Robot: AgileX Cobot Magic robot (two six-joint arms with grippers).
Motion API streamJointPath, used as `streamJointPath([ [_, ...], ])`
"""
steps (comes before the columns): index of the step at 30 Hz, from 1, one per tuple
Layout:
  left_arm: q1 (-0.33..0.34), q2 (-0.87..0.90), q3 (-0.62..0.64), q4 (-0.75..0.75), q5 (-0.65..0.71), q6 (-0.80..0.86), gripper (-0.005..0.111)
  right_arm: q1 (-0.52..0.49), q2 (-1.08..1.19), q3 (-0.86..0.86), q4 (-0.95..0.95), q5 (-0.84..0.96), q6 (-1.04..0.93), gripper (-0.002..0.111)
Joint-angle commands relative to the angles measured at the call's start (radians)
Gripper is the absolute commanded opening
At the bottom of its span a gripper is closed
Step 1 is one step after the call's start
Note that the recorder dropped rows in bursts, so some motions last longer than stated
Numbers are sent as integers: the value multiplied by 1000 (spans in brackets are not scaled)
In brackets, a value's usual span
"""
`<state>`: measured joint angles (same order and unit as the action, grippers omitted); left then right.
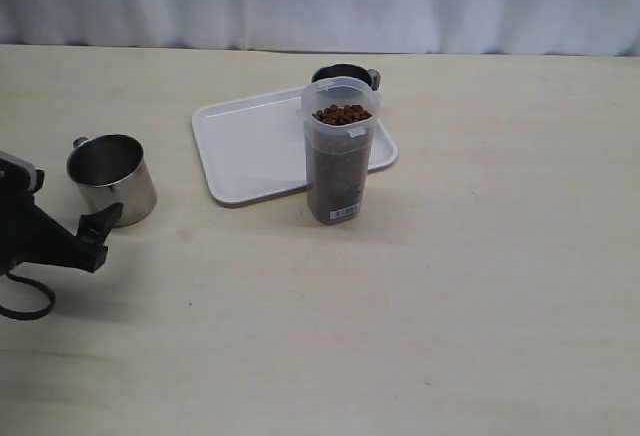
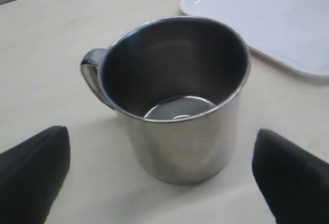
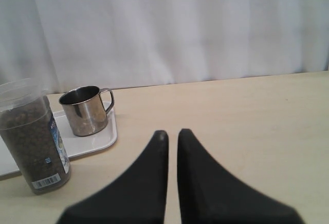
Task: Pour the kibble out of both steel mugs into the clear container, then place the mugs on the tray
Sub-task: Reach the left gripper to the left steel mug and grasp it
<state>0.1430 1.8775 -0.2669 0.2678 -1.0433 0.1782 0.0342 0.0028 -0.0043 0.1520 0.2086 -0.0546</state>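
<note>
One steel mug stands empty on the table at the left, handle to the far left. My left gripper is open just in front of it. In the left wrist view the empty mug sits between and a little beyond the spread fingers, untouched. The other steel mug stands on the white tray, behind the clear container. Kibble fills the container to near its rim. My right gripper is shut and empty, out of the exterior view, facing the container and the mug.
A white curtain closes off the far edge of the table. The tray's corner lies just past the left mug. Bare tabletop spreads across the front and right.
</note>
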Motion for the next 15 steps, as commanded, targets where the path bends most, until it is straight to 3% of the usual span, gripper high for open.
streamJointPath([
  [1,10,66,-38,32,-20,-28,79,3,-3,4,2,0,3,5],
  [9,10,180,-98,28,-167,-26,79,3,-3,4,2,0,3,5],
  [15,10,202,-148,94,-128,-90,79,3,-3,4,2,0,3,5],
])
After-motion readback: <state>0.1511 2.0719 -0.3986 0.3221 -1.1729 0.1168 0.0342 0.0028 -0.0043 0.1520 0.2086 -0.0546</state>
